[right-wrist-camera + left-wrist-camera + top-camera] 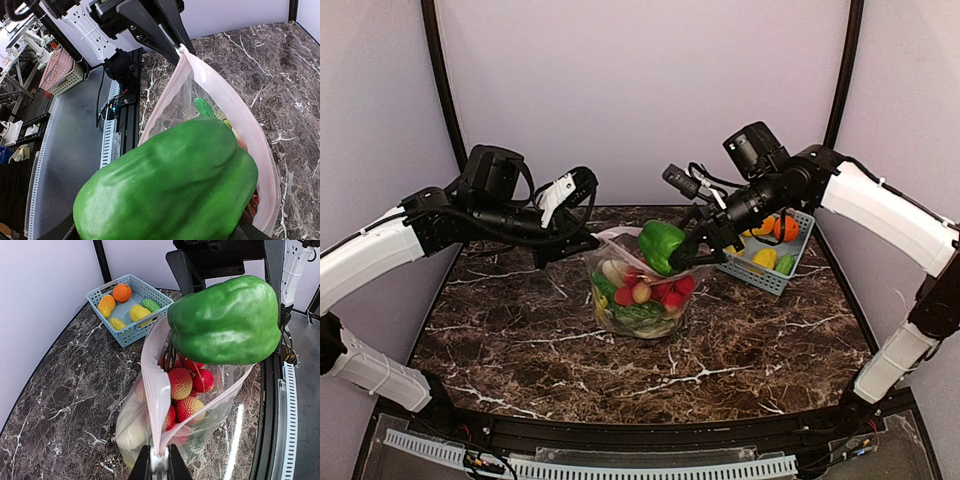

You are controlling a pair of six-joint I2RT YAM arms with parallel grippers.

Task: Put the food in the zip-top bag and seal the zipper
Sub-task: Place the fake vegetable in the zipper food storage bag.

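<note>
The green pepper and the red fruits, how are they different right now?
The green pepper is big and smooth; the red fruits are small and bumpy. The green pepper is held up over the mouth of the zip-top bag, while the red fruits already lie inside it. Both look like toy food.

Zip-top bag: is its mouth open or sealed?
Open: the zipper gapes wide, left gripper jaws pinching one end, green pepper held at the mouth.

the green pepper (225, 322) is smooth, slightly glossy plastic, the zip-top bag (131, 422) thin clear film, the table (65, 390) polished dark marble look, the basket (131, 334) matt plastic.
</note>
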